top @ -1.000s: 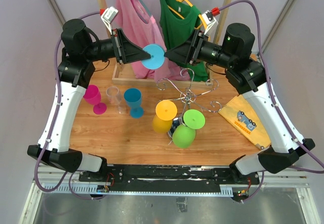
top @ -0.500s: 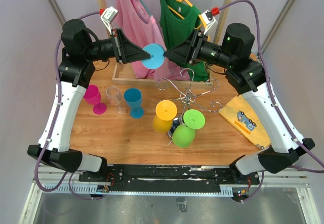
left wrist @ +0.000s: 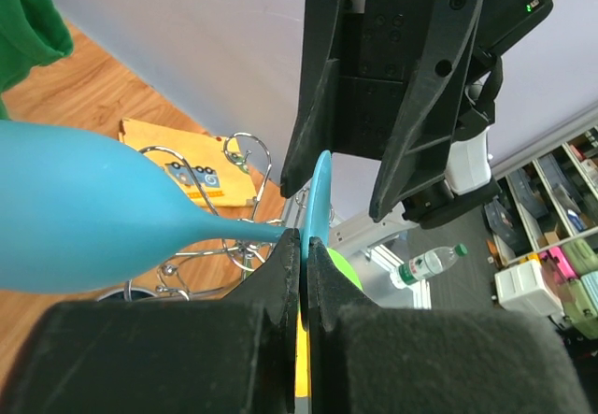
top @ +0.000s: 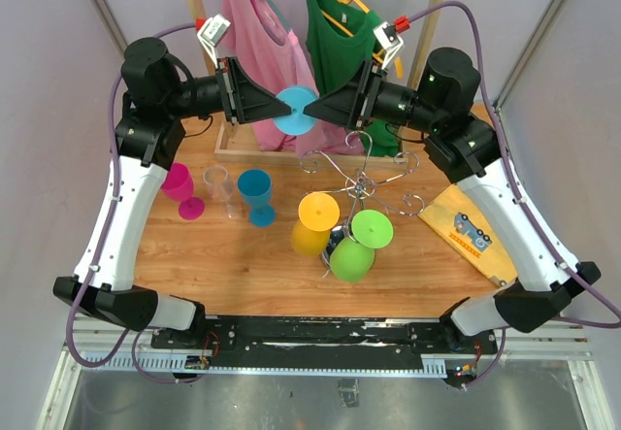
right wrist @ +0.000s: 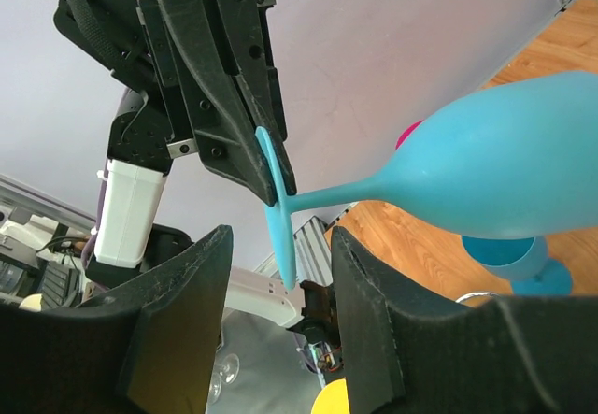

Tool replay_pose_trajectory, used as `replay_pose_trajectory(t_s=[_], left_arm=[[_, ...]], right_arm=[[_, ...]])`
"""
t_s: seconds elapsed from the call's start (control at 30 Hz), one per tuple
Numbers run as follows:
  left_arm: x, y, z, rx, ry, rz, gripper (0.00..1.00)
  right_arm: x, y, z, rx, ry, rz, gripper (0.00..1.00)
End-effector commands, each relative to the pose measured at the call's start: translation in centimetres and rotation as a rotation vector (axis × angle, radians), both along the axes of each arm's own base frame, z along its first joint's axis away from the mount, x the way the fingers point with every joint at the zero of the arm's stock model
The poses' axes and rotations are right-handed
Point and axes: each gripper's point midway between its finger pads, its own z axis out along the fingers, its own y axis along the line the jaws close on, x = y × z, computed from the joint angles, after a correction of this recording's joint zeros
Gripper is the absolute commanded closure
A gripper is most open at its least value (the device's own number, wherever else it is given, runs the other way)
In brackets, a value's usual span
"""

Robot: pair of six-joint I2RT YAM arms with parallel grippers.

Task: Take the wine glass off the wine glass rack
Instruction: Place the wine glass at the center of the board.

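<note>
- The left tool point(top: 277, 109) is clamped shut on the foot disc of the light blue wine glass point(top: 295, 110).
- The glass is held sideways above the tabletop point(top: 243, 265), behind the wine glass rack point(top: 361, 173) and apart from it.
- The right tool point(top: 312, 111) is partly open, with its fingers point(right wrist: 177, 330) either side of the foot disc and nothing gripped.

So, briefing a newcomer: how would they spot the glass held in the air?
Look over the table to the hanging pink top and green top. Before them the left tool pinches the foot of a light blue wine glass; it alone is airborne, not standing or racked.
</note>
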Motion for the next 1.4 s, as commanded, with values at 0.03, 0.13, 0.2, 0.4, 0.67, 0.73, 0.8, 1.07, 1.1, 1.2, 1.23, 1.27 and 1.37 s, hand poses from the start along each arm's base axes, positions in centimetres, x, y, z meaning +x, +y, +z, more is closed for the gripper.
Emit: replay_pose_trajectory(t_s=[0.03, 0.13, 0.2, 0.4, 0.67, 0.73, 0.8, 1.07, 1.1, 1.2, 1.23, 1.27, 1.37], left_arm=[[-0.6, -0.1, 0.8, -0.01, -0.036, -0.02, 1.0], [-0.5, -0.1, 0.8, -0.012, -0.033, -0.022, 1.0], [-0.4, -0.1, 0.9, -0.017, -0.034, -0.024, 1.0], [-0.4, -0.2, 1.3, -0.026, -0.046, -0.035, 1.0], [2.0, 4.7, 1.4, -0.098, -0.05, 0.072, 0.41], [2.6, 6.1, 1.4, -0.138, -0.046, 0.084, 0.34], [2.6, 6.7, 1.6, -0.167, -0.052, 0.071, 0.28], [3.1, 6.8, 1.7, -0.219, -0.065, 0.02, 0.07], [3.3, 6.8, 1.8, -0.226, -0.06, 0.019, 0.06], [3.5, 6.8, 2.4, -0.266, -0.044, 0.004, 0.05], [3.6, 6.8, 2.7, -0.282, -0.048, 0.003, 0.04], [3.6, 6.9, 3.0, -0.301, -0.041, 0.004, 0.04], [3.7, 7.0, 4.2, -0.354, -0.045, 0.005, 0.02]], right_arm=[[-0.3, 1.0, 0.3, 0.027, -0.009, 0.051, 0.53], [-0.2, 1.4, 0.6, 0.043, -0.012, 0.071, 0.55], [-0.2, 1.6, 0.8, 0.049, -0.011, 0.082, 0.6], [-0.3, 2.1, 1.2, 0.076, -0.005, 0.121, 0.99], [-3.2, -1.0, 5.5, 0.213, -0.057, 0.196, 0.99], [-3.9, -2.4, 6.8, 0.252, -0.076, 0.211, 0.99], [-4.7, -3.4, 7.6, 0.267, -0.094, 0.233, 0.99], [-6.5, -4.4, 10.1, 0.397, -0.142, 0.321, 0.99], [-6.5, -4.4, 10.2, 0.41, -0.143, 0.326, 0.99], [-6.5, -4.5, 10.5, 0.461, -0.153, 0.347, 0.99], [-6.6, -4.6, 10.7, 0.483, -0.159, 0.358, 0.99], [-6.6, -4.7, 10.9, 0.502, -0.159, 0.367, 0.99], [-6.2, -4.5, 10.9, 0.529, -0.157, 0.391, 0.99]])
